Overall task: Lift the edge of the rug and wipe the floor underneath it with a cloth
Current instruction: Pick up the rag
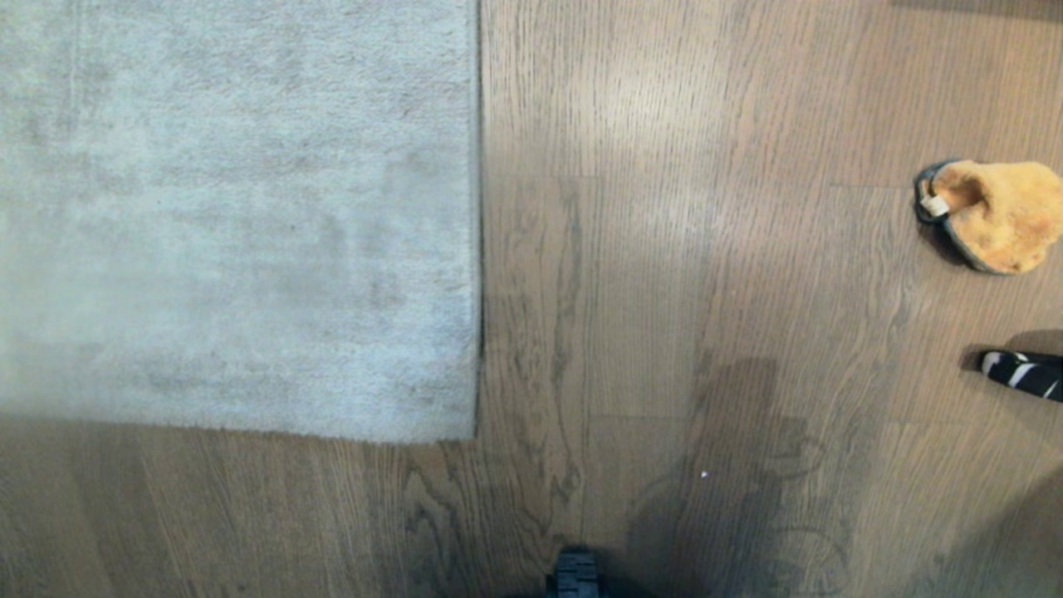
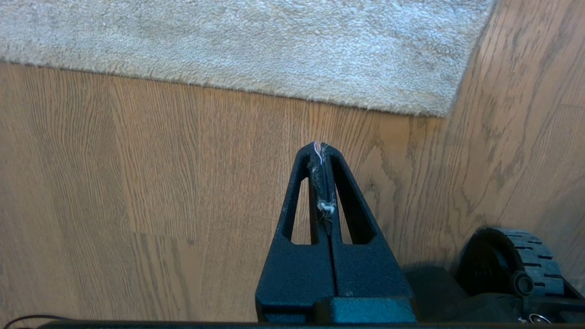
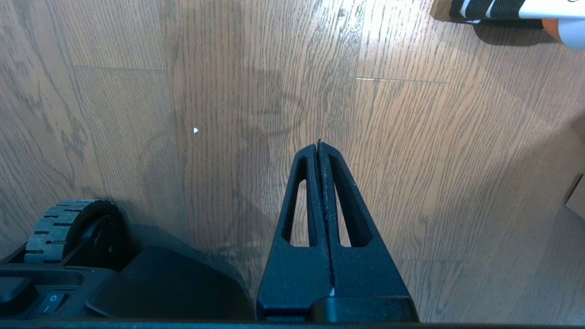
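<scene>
The light grey rug [image 1: 232,216] fills the upper left of the head view, lying flat, its straight rug edge [image 1: 480,249] running down to a corner [image 1: 475,436]. Brown wood-grain floor [image 1: 664,291] spreads to the right and in front. The orange-yellow fluffy cloth [image 1: 1001,216] lies bunched at the far right. Neither arm shows in the head view. My left gripper [image 2: 321,145] hangs shut above bare floor [image 2: 137,183], short of the rug's near edge [image 2: 320,101], with only lint between its jaws. My right gripper [image 3: 318,144] is shut and empty over bare floor [image 3: 411,160].
A black-and-white striped object [image 1: 1023,374] lies on the floor at the right, below the cloth, and shows in the right wrist view [image 3: 489,9]. My base's wheels [image 2: 512,260] [image 3: 73,228] stand beside each gripper. A small white speck [image 1: 704,474] lies on the floor.
</scene>
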